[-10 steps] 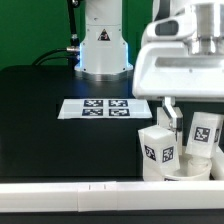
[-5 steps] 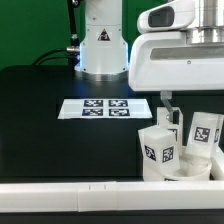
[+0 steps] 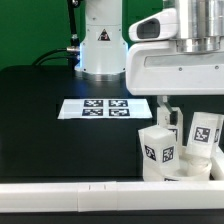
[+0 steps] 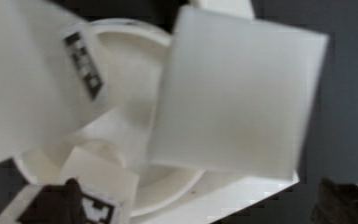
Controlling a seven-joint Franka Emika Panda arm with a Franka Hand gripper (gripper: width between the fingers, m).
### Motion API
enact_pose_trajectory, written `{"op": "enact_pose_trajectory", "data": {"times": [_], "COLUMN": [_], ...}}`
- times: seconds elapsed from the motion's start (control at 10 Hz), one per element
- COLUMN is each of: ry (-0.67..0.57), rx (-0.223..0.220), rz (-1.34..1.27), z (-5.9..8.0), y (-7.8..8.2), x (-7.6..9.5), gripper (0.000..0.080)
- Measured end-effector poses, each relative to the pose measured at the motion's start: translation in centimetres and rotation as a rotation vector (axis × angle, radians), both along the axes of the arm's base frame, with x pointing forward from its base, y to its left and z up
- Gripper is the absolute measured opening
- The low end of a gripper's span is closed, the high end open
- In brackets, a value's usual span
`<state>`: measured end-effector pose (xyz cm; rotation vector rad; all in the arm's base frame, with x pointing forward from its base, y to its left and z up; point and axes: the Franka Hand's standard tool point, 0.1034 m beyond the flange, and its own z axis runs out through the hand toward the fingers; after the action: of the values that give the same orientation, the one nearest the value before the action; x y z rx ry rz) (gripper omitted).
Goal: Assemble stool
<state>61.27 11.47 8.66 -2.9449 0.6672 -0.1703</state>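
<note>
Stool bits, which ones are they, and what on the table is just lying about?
For the job:
- stool legs, one here and one here
- round seat
- gripper, open above them, holding nothing

Just lying about:
- marker board, flat on the table

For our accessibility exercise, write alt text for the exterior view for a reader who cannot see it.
A large white robot gripper hangs open above white stool legs standing in a round seat at the exterior view's right of a black table. A flat marker board lies near the middle.
</note>
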Motion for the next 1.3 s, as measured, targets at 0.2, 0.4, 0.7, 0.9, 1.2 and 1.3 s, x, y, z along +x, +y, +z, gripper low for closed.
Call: {"op": "enact_pose_trajectory", "data": {"times": [0.2, 0.4, 0.7, 0.9, 1.2, 1.3], "ry": [0.012, 0.026, 0.036, 0.041, 0.058, 0.070], "rx": [-0.002, -0.013, -0.025, -0.017, 0.051, 0.075], "rz": [-0.016, -0.015, -0.026, -0.085, -0.341, -0.408], "z": [-0.7, -1.2, -1.3, -1.3, -1.2, -1.0], "y": [0.0, 0.6, 0.5, 0.5, -0.3, -0.9], "x": [-0.3, -0.7, -0.8, -0.8, -0.5, -0.2], "gripper": [0.0649, 0.0649, 0.0519, 0.0379, 0.0331, 0.0331]}}
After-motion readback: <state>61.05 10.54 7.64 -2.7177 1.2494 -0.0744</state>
